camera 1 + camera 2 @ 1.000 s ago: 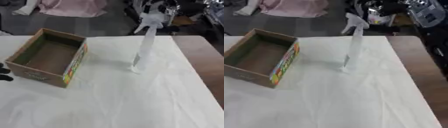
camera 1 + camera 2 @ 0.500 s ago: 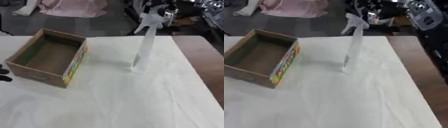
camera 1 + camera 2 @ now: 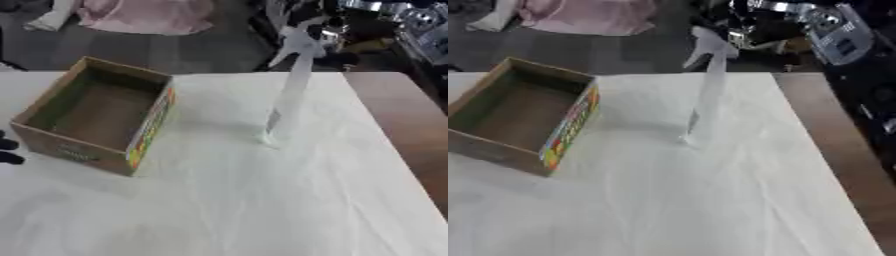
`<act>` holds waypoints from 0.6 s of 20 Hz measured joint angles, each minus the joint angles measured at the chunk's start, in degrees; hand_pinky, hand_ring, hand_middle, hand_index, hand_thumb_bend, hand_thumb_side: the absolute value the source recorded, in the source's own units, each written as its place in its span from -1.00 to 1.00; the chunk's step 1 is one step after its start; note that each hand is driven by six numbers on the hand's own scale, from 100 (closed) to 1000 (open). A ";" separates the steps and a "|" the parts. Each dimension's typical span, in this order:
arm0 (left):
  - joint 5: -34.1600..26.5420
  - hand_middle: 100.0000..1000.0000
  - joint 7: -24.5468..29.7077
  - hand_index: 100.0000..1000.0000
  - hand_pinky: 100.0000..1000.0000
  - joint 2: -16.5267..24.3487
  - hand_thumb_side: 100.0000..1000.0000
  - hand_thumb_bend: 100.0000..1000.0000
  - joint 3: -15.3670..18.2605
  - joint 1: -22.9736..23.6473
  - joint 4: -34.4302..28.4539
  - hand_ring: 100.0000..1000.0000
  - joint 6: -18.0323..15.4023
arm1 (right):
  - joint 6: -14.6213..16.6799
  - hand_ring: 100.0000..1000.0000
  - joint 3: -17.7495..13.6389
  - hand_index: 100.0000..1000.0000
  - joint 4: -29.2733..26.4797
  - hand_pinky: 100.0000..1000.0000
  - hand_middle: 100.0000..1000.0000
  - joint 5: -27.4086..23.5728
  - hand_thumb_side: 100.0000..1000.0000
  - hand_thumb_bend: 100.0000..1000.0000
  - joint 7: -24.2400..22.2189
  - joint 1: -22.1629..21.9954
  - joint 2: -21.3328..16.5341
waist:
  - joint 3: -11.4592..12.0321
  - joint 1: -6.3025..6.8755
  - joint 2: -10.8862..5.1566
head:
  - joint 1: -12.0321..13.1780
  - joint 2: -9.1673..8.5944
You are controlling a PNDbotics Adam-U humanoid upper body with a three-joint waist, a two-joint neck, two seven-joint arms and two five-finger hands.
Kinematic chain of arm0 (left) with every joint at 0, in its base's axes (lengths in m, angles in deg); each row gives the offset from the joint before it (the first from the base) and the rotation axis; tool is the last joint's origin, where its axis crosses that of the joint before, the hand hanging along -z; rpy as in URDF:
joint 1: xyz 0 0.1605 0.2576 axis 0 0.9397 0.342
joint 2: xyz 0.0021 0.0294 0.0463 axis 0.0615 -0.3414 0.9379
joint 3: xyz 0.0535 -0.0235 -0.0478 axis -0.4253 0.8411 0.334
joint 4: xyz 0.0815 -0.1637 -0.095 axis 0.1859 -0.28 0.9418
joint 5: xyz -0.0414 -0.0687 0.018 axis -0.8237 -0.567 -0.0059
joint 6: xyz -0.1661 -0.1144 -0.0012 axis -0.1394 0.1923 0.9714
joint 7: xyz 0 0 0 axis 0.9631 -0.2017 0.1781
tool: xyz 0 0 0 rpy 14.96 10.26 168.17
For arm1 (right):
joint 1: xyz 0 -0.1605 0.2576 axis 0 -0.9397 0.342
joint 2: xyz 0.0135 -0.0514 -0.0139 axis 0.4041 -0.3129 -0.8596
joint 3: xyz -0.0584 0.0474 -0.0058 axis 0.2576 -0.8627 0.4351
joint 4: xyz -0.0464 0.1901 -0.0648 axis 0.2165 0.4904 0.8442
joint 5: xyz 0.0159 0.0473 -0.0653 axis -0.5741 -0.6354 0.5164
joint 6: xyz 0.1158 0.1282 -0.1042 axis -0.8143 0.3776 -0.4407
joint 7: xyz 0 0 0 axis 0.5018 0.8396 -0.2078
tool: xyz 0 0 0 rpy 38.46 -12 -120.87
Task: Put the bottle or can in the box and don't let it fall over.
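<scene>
A tall white spray bottle [image 3: 289,95] stands upright on the white cloth, right of centre, with its trigger head at the top. An open cardboard box [image 3: 131,145] with a coloured printed side sits to its left, nothing inside, about the box's own width from the bottle. A dark bit of my left hand [image 3: 7,146] shows at the left edge, beside the box's near corner and apart from it. My right arm [image 3: 833,35], black and silver, comes in from the upper right. Its dark hand [image 3: 747,26] lies close behind the bottle's head; whether it touches is unclear.
The white cloth [image 3: 245,200] covers most of the table. Bare brown wood [image 3: 407,120] runs along the right side. Beyond the far edge are a dark floor, a pink cloth [image 3: 144,15] and dark clutter.
The bottle and the box stand where they were. My right arm has shifted slightly at the upper right.
</scene>
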 measured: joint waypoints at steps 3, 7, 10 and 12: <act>0.01 0.22 0.01 0.76 0.11 0.00 0.52 -0.94 0.00 0.00 0.00 0.26 0.01 | -0.01 1.00 0.01 0.83 0.00 0.56 0.67 0.01 0.09 -0.85 -0.01 0.00 0.00 | -0.12 0.00 0.03 | -0.01 0.04; 0.04 0.22 0.11 0.76 0.11 -0.01 0.52 -0.94 0.00 -0.03 0.00 0.26 0.13 | -0.03 1.00 0.20 0.80 0.00 0.55 0.65 0.23 0.07 -0.81 -0.03 -0.01 0.02 | -0.19 -0.05 0.22 | -0.05 0.07; 0.19 0.22 0.18 0.76 0.11 -0.01 0.52 -0.94 -0.01 -0.17 0.00 0.26 0.21 | -0.04 1.00 0.34 0.79 0.00 0.54 0.64 0.55 0.06 -0.77 -0.04 -0.01 0.08 | -0.19 -0.32 0.42 | -0.05 0.07; 0.24 0.22 0.20 0.76 0.11 -0.01 0.52 -0.94 -0.01 -0.23 0.00 0.26 0.27 | -0.01 1.00 0.35 0.78 0.00 0.53 0.63 0.76 0.05 -0.76 -0.01 0.00 0.15 | -0.20 -0.39 0.43 | -0.04 0.08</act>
